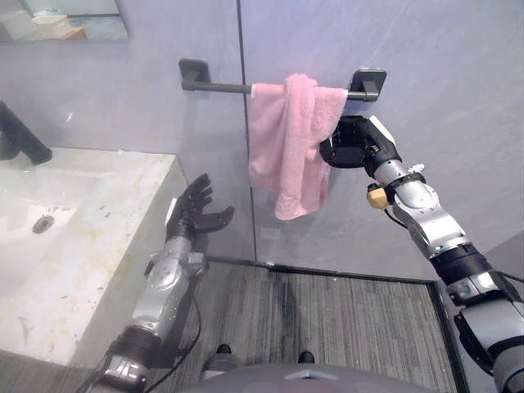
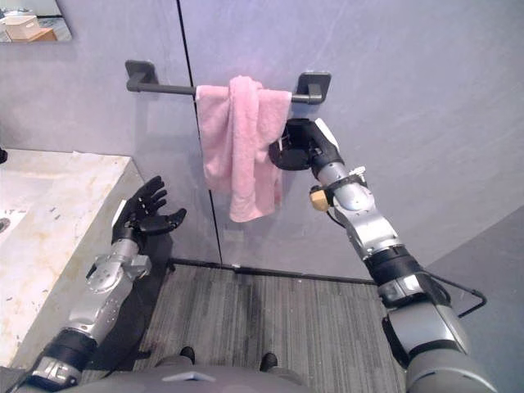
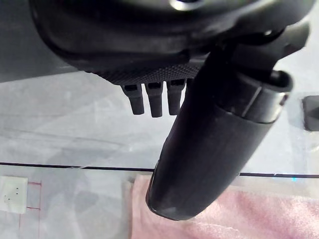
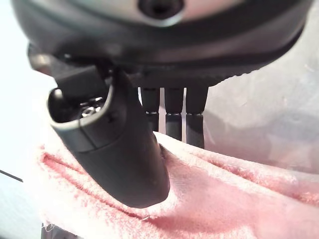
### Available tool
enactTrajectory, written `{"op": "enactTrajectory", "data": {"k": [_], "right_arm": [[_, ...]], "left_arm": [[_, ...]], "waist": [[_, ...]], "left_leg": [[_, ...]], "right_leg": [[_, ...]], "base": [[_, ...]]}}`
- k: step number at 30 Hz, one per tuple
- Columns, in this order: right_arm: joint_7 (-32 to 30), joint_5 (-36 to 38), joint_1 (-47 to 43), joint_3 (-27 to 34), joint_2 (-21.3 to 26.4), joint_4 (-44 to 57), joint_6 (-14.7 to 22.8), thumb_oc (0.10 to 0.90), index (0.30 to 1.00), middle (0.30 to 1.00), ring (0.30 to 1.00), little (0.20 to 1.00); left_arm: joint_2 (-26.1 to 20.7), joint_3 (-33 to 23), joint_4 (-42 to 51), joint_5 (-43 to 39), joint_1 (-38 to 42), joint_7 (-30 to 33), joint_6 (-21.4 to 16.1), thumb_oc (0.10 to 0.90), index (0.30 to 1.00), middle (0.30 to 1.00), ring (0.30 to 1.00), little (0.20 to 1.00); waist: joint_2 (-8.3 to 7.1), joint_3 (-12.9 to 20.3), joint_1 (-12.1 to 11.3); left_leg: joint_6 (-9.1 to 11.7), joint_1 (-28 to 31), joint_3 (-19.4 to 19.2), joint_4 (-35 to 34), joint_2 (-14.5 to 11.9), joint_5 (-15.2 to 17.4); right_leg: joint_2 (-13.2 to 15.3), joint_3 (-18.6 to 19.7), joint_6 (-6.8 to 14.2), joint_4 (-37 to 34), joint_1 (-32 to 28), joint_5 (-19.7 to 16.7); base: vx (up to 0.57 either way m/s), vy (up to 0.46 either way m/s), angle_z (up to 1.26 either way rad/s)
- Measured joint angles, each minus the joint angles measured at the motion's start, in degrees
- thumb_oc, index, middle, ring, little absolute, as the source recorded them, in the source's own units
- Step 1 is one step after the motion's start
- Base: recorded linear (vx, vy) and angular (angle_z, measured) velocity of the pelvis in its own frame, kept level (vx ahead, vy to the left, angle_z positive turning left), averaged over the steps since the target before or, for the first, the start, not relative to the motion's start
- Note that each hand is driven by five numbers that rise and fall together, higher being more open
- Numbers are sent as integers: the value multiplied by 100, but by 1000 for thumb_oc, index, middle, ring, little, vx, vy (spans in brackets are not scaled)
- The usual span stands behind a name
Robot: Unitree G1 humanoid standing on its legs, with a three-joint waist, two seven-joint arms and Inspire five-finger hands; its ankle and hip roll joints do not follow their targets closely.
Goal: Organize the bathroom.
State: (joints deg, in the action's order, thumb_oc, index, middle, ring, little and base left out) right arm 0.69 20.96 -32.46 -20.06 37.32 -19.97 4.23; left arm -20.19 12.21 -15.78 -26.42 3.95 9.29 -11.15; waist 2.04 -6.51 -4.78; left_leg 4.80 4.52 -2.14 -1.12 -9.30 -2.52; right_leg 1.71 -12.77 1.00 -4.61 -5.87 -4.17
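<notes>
While the pink towel (image 1: 288, 139) hangs draped over the dark wall bar (image 1: 221, 87), bunched toward the bar's R bracket (image 1: 366, 83) w/ its folds uneven, the right hand (image 1: 350, 144) is raised against the towel's R edge, just below that bracket. Placement rationale (judged): towel is already on the bar but hangs lopsided, so the hand sits at the cloth's edge prob. to tug or spread it flat along the bar.

Right hand, state: in the right wrist view the thumb (image 4: 117, 149) lies on top of the pink cloth (image 4: 224, 194) and the fingers (image 4: 174, 117) reach down behind its upper fold, so the edge sits between thumb and fingers, a light pinch, not a full fist. Fingertips are hidden by the fold, so depth of grip can't be told.

Left hand (image 1: 199, 214): held low and well apart from the towel, below and to the L of the right hand, beside the back R corner of the pale marble worktop (image 1: 123, 237) w/ its sink. Fingers spread and relaxed, palm empty, touching nothing. In the left wrist view its thumb (image 3: 214, 144) and fingers (image 3: 155, 99) point at the grey wall, w/ the towel's edge past them.

Wall bar's L portion, away from the right hand, is bare, leaving room to spread the cloth.
</notes>
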Motion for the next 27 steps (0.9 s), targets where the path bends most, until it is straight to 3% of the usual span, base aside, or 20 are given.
{"op": "enactTrajectory", "data": {"k": [11, 23, 27], "right_arm": [[4, -16, -5, -4, -211, 14, 46, 400, 300, 300, 300, 300], [77, -42, -114, -313, -402, 14, 260, 400, 300, 300, 300, 300], [128, -171, -183, -376, -392, 14, 267, 400, 300, 300, 300, 300]], "left_arm": [[-34, 1, 3, 2, 26, -3, 1, 800, 900, 900, 900, 900], [-702, 48, 75, 5, 1495, -195, 115, 800, 900, 900, 900, 900], [-829, 51, 67, 5, 1478, -306, 178, 800, 900, 900, 900, 900]], "waist": [[-5, 3, 107], [6, 13, 397], [40, 34, 397]], "left_leg": [[-10, 15, -57, -6, 10, 7], [-10, 117, -220, -25, 1, 7], [-10, 116, -238, -24, 0, 6]], "right_leg": [[12, 42, 12, 0, 12, 9], [14, 180, 41, 1, 2, -11], [7, 191, 44, 1, 13, -13]], "base": [[3, 1, -1], [10, 3, -5], [4, -1, -1]]}}
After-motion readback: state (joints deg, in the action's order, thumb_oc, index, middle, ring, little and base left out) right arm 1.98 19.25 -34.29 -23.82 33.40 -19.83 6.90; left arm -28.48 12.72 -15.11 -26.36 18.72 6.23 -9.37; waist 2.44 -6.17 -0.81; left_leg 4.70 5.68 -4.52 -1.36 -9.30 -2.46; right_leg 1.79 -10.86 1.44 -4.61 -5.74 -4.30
